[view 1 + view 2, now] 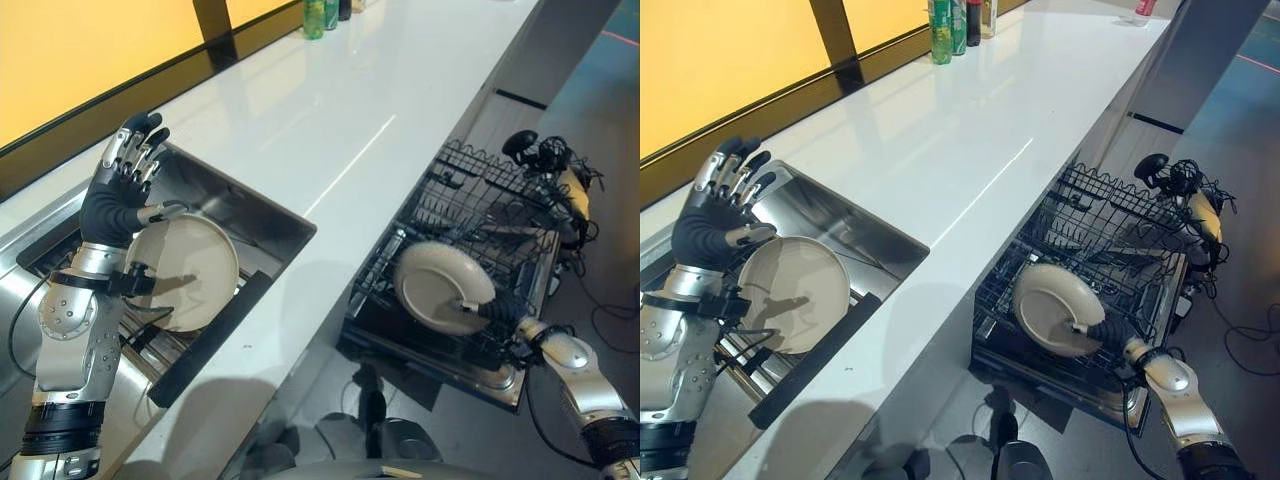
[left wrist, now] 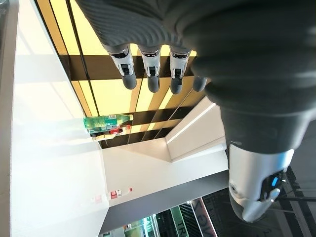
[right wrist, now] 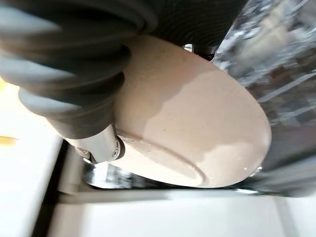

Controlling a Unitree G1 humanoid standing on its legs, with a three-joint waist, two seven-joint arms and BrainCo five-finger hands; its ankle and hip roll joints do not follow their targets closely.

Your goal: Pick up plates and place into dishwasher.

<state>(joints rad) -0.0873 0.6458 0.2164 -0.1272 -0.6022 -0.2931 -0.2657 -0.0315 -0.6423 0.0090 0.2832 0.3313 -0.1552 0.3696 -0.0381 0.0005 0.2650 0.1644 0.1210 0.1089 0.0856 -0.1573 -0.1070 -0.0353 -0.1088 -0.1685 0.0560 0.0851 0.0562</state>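
Upper left of the frame, my left hand (image 1: 118,205) is raised above the sink (image 1: 262,222), its fingers (image 2: 151,74) straight and spread, holding nothing. Just beneath it a cream plate (image 1: 186,270) lies flat in the sink. At lower right my right hand (image 1: 497,311) grips a second cream plate (image 1: 437,286) by its rim, thumb (image 3: 101,146) pressed on its face, carrying it above the dishwasher rack (image 1: 480,215). Green bottles (image 1: 940,28) stand at the top, on the white tabletop (image 1: 330,120).
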